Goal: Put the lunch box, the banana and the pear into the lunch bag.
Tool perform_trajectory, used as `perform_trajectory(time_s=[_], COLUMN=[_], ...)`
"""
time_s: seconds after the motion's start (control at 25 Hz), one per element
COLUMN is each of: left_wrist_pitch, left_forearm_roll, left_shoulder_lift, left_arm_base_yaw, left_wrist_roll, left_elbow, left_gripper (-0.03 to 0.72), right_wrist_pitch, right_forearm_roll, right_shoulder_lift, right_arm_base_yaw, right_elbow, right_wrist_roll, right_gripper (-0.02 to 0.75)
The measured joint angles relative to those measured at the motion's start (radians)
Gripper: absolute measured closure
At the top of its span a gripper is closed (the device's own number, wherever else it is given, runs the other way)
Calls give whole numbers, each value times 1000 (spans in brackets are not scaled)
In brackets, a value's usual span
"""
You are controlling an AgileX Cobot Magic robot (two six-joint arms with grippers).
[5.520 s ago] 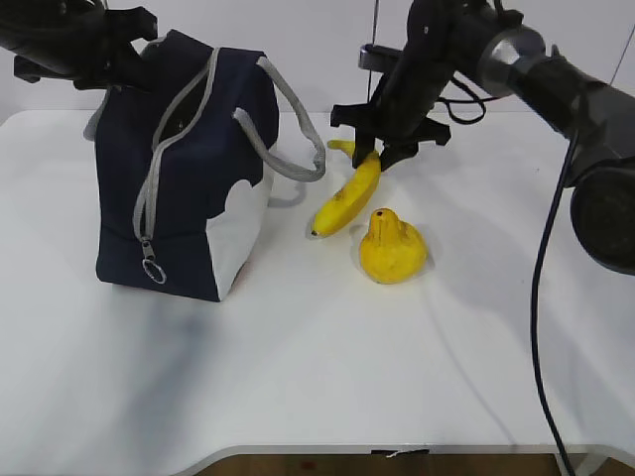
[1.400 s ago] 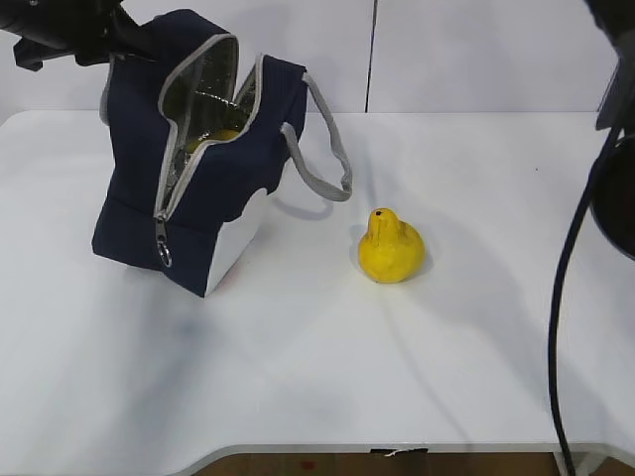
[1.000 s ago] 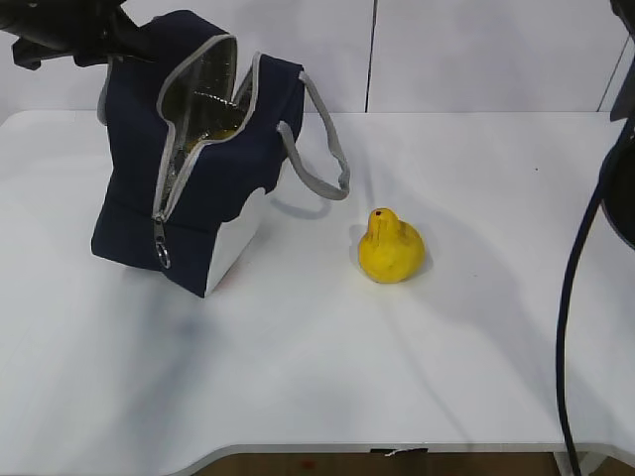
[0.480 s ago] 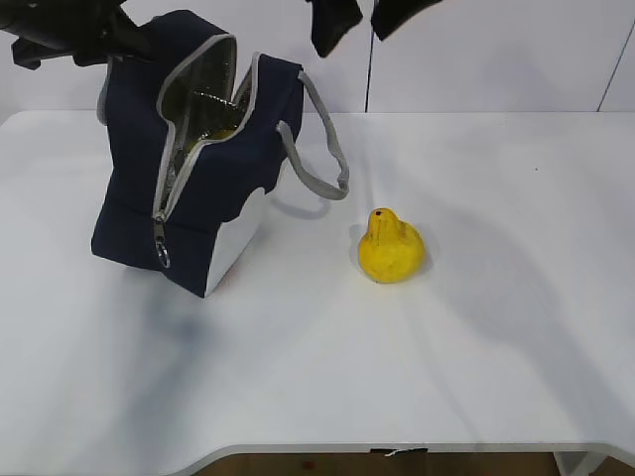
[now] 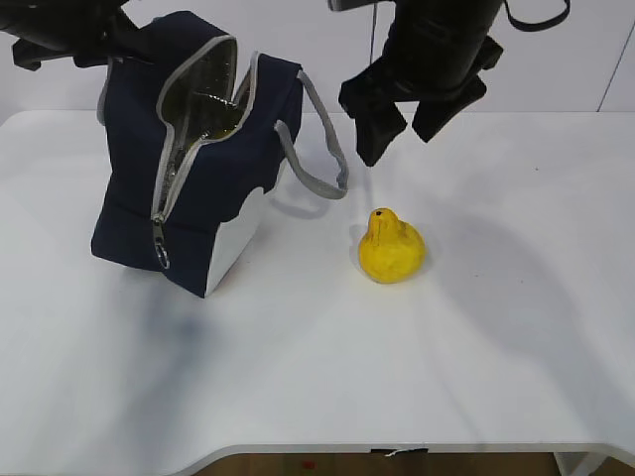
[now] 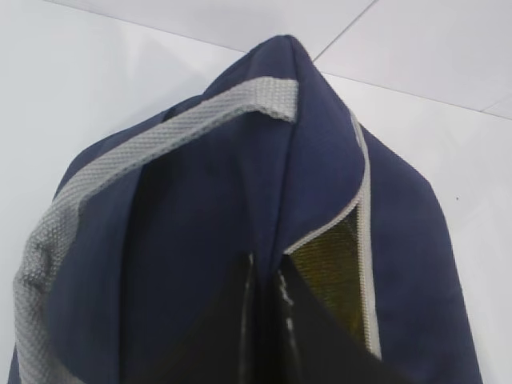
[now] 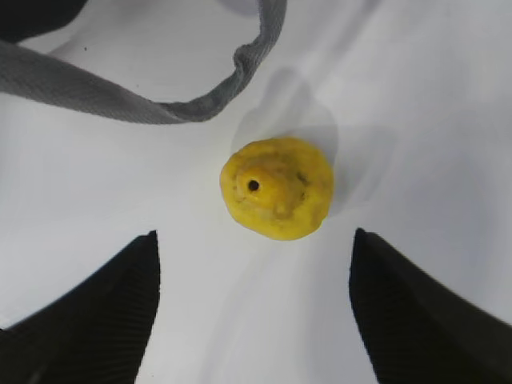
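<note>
the pear stands upright on the tabletop, stem up, just right of the lunch bag. the right gripper hangs above it, fingers spread wide and empty, the pear slightly ahead of their gap. the left gripper, far side of the bag, pinches the bag's rim shut-tight.

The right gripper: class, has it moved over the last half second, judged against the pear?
Yes. The right gripper, open, has come down from the top edge toward the pear, which has stayed put on the table.
</note>
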Motion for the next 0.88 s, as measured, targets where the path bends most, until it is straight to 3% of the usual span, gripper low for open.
perform_trajectory(time_s=[0.88], left_wrist_pitch=[2], left_forearm_roll=[2], left_shoulder_lift=[0], left_arm_base_yaw=[0], left_wrist_roll=[0], left_elbow=[0], left_gripper=[690], right_wrist_pitch=[-18], right_forearm_roll=[12], right_shoulder_lift=[155], right_arm_base_yaw=[0], right_elbow=[24], right_wrist_roll=[-65], right_gripper=[162])
